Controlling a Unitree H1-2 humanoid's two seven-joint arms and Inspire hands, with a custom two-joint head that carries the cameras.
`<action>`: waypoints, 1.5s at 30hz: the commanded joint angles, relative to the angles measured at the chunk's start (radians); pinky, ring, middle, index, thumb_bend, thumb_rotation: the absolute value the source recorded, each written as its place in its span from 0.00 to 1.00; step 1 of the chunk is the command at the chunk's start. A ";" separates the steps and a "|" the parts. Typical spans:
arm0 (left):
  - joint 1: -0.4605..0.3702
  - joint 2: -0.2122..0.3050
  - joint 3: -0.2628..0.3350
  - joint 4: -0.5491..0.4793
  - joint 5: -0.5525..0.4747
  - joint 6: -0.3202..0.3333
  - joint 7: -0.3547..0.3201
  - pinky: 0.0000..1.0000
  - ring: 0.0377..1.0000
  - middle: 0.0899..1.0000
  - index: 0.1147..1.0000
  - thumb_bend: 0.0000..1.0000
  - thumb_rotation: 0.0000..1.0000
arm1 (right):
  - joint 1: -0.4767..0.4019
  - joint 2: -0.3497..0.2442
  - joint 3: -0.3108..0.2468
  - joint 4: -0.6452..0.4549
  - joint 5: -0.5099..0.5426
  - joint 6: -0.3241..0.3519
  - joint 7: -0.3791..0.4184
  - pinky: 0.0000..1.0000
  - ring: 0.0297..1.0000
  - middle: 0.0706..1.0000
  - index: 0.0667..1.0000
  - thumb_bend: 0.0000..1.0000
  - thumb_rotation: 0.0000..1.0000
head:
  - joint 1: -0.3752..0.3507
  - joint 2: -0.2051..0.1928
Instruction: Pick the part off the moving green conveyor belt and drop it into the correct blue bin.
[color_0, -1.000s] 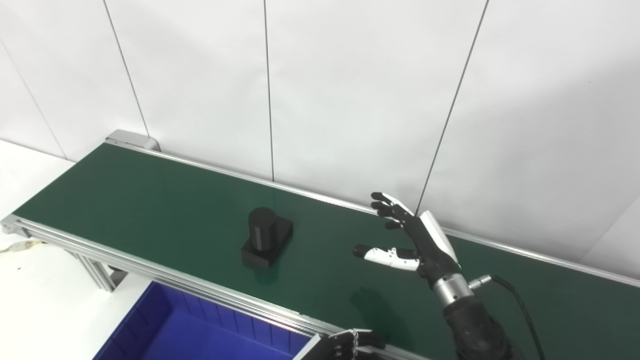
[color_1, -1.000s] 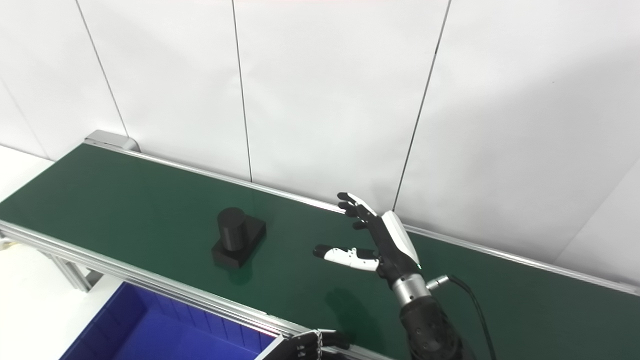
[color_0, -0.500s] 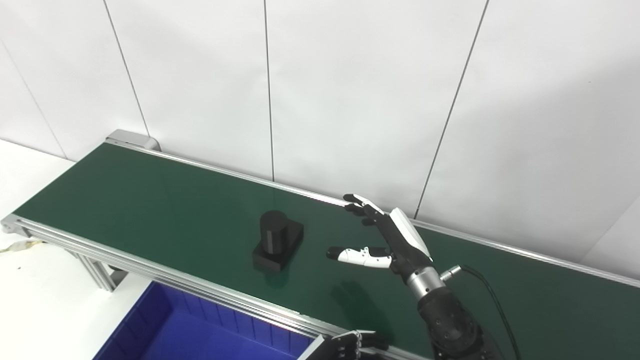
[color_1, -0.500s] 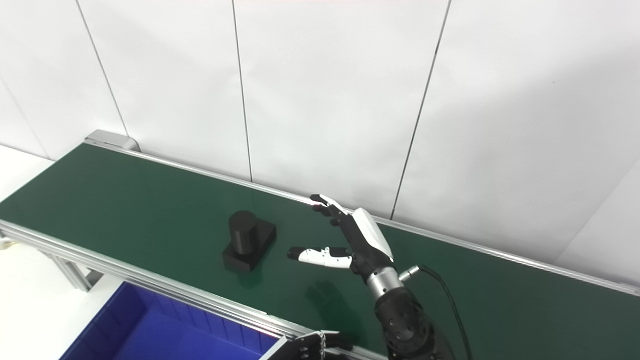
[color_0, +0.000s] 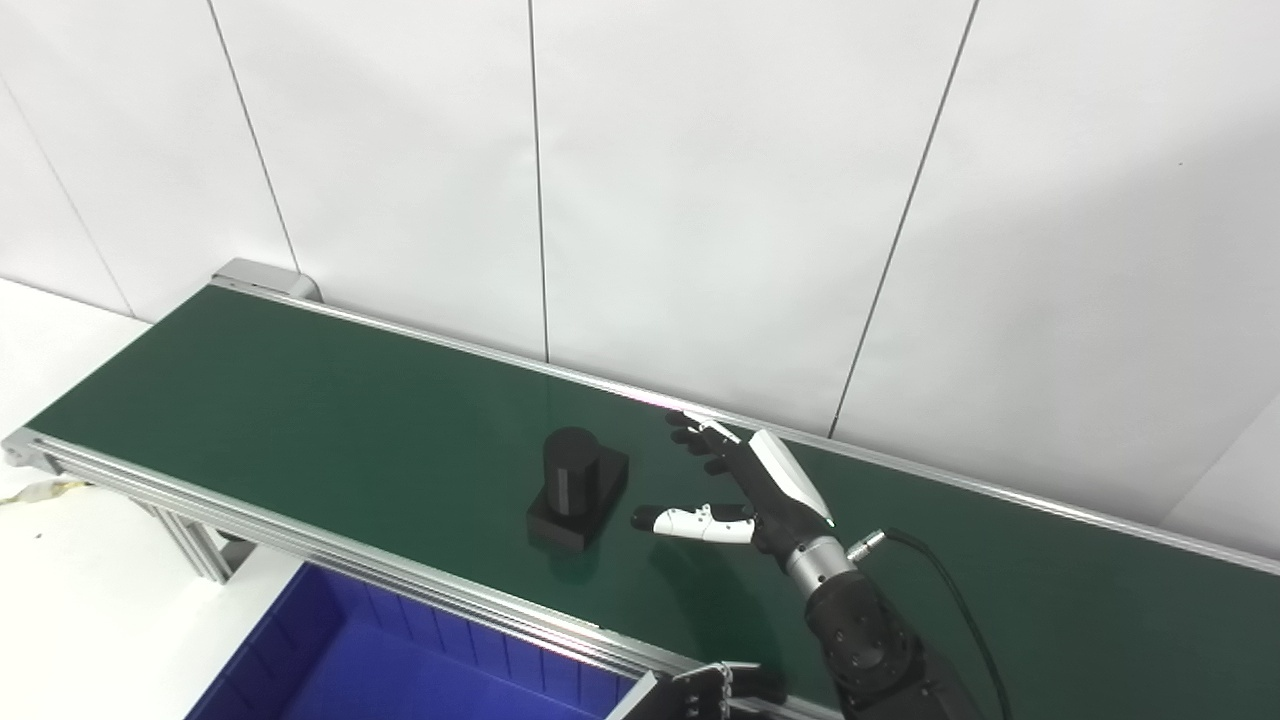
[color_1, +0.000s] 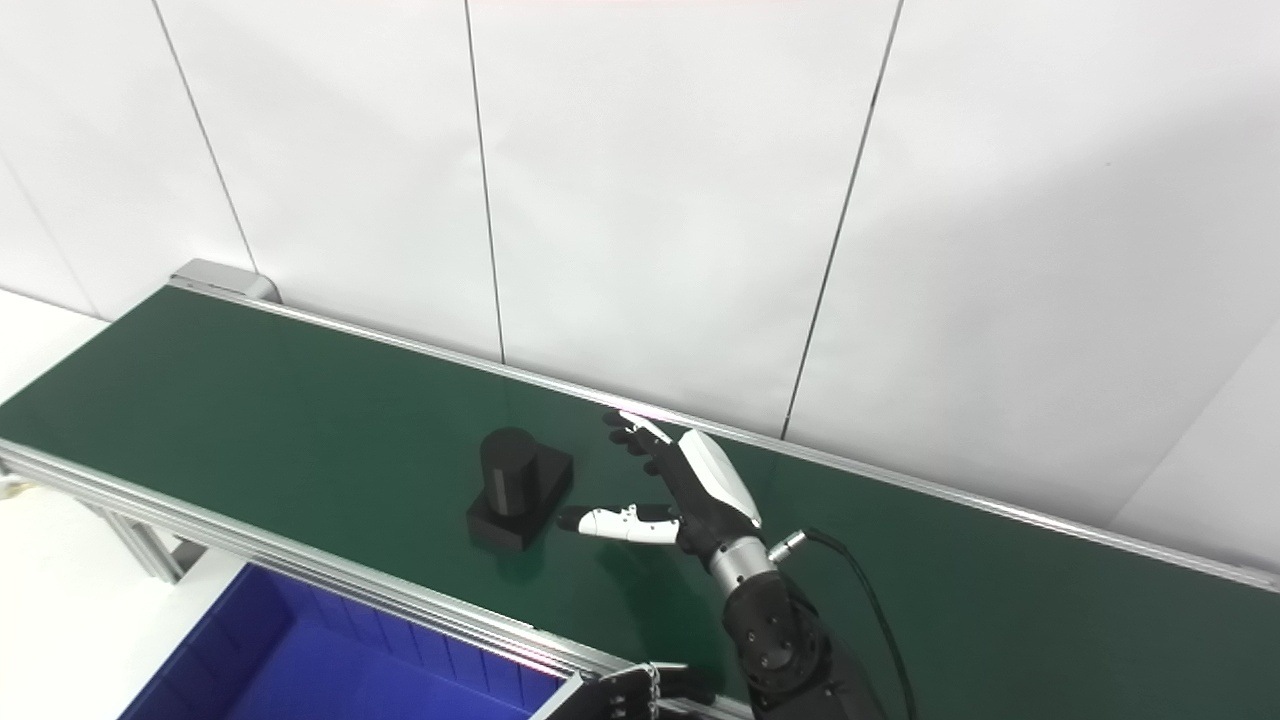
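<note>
**Open right hand beside the black part on the belt**

Nearest, at the bottom edge, the left hand (color_0: 712, 690) shows only as a few dark fingertips; whether it is open or closed cannot be told. Left of it lies the blue bin (color_0: 330, 650), just in front of the conveyor's near metal rail.

On the green conveyor belt (color_0: 300, 400) stands the black part (color_0: 577, 489), a short cylinder upright on an oblong base, about midway across the belt's width. Just right of it the right hand (color_0: 745, 490) is spread wide and holds nothing: its white thumb (color_0: 690, 521) points left toward the part's base, close to it but apart, and its fingers (color_0: 700, 440) reach toward the far rail.

Beyond the belt rises a white panelled wall (color_0: 700, 200).
</note>
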 joint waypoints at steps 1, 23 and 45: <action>-0.018 -0.014 -0.008 -0.022 0.004 -0.045 0.013 0.70 0.73 0.76 0.74 1.00 0.15 | -0.062 0.030 -0.002 0.011 0.006 -0.054 -0.023 0.80 0.87 0.86 0.88 0.84 0.53 | 0.003 0.002; 0.000 -0.017 -0.029 -0.044 0.026 -0.045 0.037 0.70 0.73 0.74 0.74 1.00 0.19 | -0.122 0.070 0.023 0.226 -0.032 -0.117 -0.124 0.80 0.87 0.87 0.88 0.88 0.54 | 0.011 0.018; 0.021 -0.025 -0.059 -0.079 0.055 -0.041 0.079 0.70 0.73 0.77 0.77 1.00 0.20 | -0.094 0.090 0.046 0.171 -0.061 -0.094 -0.159 0.75 0.81 0.82 0.83 0.83 0.43 | 0.010 0.041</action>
